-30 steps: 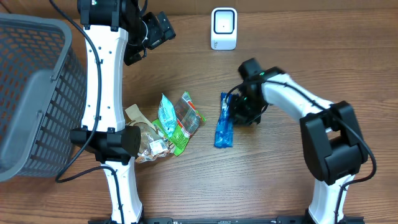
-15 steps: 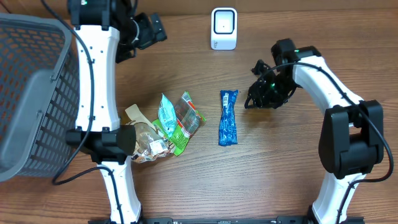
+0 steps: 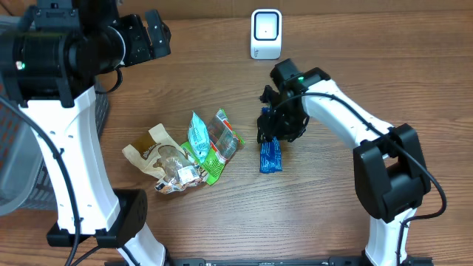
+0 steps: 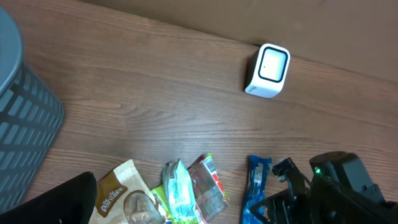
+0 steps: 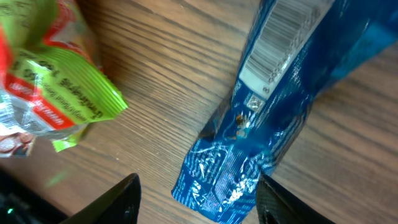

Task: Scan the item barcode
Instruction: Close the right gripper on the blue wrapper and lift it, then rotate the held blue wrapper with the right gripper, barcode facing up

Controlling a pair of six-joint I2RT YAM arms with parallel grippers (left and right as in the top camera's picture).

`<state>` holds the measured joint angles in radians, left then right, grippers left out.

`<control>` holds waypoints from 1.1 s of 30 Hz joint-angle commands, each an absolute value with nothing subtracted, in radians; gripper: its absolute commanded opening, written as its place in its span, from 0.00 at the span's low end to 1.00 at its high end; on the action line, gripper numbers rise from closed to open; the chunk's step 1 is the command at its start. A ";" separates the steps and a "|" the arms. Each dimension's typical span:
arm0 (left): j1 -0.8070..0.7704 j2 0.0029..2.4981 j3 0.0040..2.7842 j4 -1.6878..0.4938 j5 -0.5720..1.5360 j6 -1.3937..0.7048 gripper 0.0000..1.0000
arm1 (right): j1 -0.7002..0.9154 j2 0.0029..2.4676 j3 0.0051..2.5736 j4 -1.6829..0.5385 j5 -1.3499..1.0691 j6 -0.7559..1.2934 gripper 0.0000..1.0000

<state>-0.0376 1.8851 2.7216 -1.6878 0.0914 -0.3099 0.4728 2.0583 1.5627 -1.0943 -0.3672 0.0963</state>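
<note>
The item is a blue packet (image 3: 270, 157) lying flat on the wooden table; its white barcode (image 5: 280, 53) faces up in the right wrist view. My right gripper (image 3: 276, 127) is low over the packet's far end and hides that end from overhead. Its jaws are open, and the crinkled end of the packet (image 5: 227, 177) lies between the two dark fingers (image 5: 121, 199), with a gap on the left side. The white scanner (image 3: 266, 33) stands at the back of the table. My left gripper (image 3: 148, 37) is open, raised high at the back left, holding nothing.
A pile of snack packets (image 3: 194, 151), green, teal and brown, lies left of the blue packet. A grey mesh basket (image 4: 25, 134) stands at the far left, mostly hidden overhead by my left arm (image 3: 55, 125). The scanner (image 4: 268, 70) also shows in the left wrist view.
The right gripper let go of the packet, swung away right, then came back over its far end with jaws wider. The packet now lies straighter. My left arm rose and swung left.
</note>
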 commanded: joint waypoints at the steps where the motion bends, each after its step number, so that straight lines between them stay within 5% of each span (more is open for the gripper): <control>1: -0.038 1.898 2.719 -1.689 0.070 -0.287 1.00 | 0.509 2.072 1.559 -1.097 -0.231 0.189 0.64; 12: -0.038 1.898 2.719 -1.689 0.070 -0.287 1.00 | 0.503 2.072 1.386 -0.980 -0.044 0.336 0.64; 23: -0.038 1.898 2.719 -1.689 0.070 -0.287 1.00 | 0.419 2.070 1.398 -0.974 0.316 0.026 0.65; 27: -0.038 1.898 2.719 -1.689 0.070 -0.287 1.00 | 0.339 2.070 1.515 -0.990 0.308 -0.059 0.65; 33: -0.038 1.898 2.719 -1.689 0.070 -0.287 1.00 | 0.169 2.070 1.772 -1.132 -0.136 -0.182 0.77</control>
